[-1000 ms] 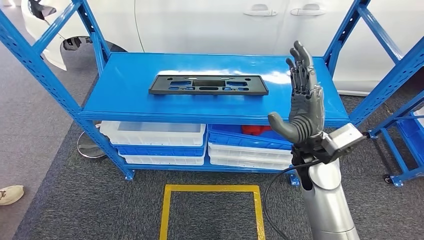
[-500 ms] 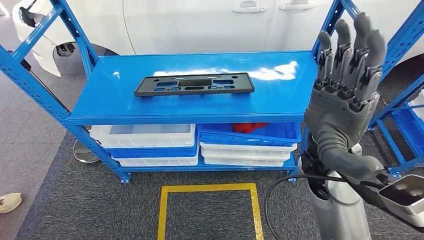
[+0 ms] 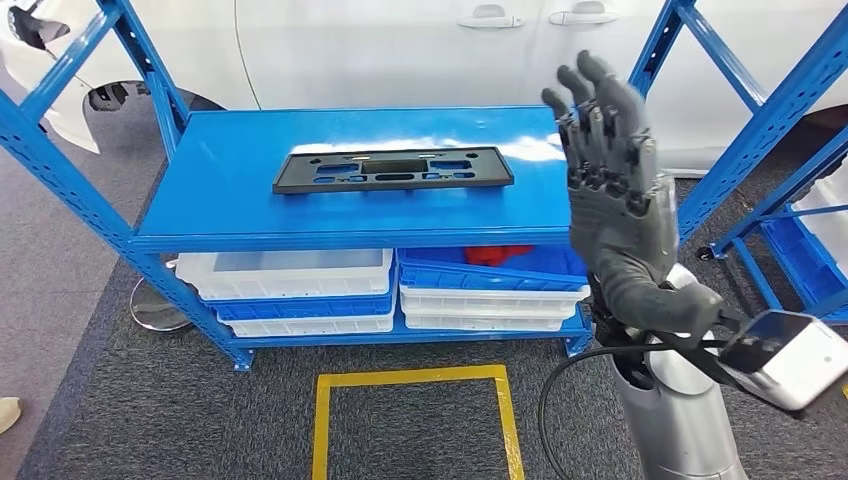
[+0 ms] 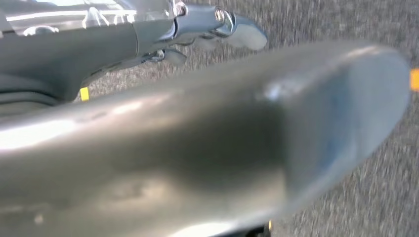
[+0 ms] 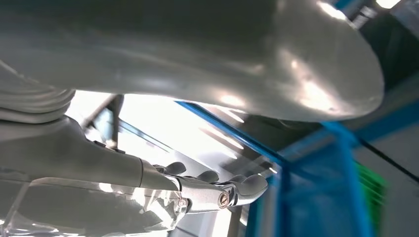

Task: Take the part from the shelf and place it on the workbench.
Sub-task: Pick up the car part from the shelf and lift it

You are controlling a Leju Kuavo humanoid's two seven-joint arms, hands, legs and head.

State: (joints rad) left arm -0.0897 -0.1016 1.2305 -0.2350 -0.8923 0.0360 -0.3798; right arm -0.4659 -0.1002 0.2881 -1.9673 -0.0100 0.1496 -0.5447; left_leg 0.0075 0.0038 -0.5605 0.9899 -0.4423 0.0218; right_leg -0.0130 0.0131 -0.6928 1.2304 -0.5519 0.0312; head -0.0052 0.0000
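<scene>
- On the blue shelf's top deck [image 3: 250, 205], a flat black plastic part [image 3: 393, 169] lies long side across, pierced by several slots; nothing touches it.
- Right hand [image 3: 610, 185] is raised upright in front of the shelf's right end, fingers [image 3: 590, 110] straight and a little apart, thumb [image 3: 672, 305] jutting out low to the side. It holds nothing and stands well apart from the part, to the part's right.
- Right arm's silver forearm [image 3: 675, 420] rises from the lower edge of the head view; a black cable [image 3: 560, 385] loops off beside it, and a pale wrist camera box [image 3: 790, 358] sticks out at the wrist.
- Right wrist view: fingertips [image 5: 247, 185] extended against bright glare, a blue upright post [image 5: 346, 187] close by. Blurred.
- Left hand [image 4: 207, 29]: seen close in its wrist view over grey carpet, fingers [image 4: 244, 34] partly visible, nothing seen in them; apart or curled, cannot tell.
- Lower tier: stacked white and blue bins [image 3: 300, 290] at left, another stack [image 3: 490, 295] at right, with something red [image 3: 500, 254] in the top blue bin.
- Floor: dark grey carpet with a yellow tape square [image 3: 415, 378] in front of the shelf.
- Behind the shelf: white car body [image 3: 400, 50], two door handles showing.
- Far right: second blue rack [image 3: 790, 250].
- Lower left corner: toe of a person's shoe [image 3: 8, 412].
</scene>
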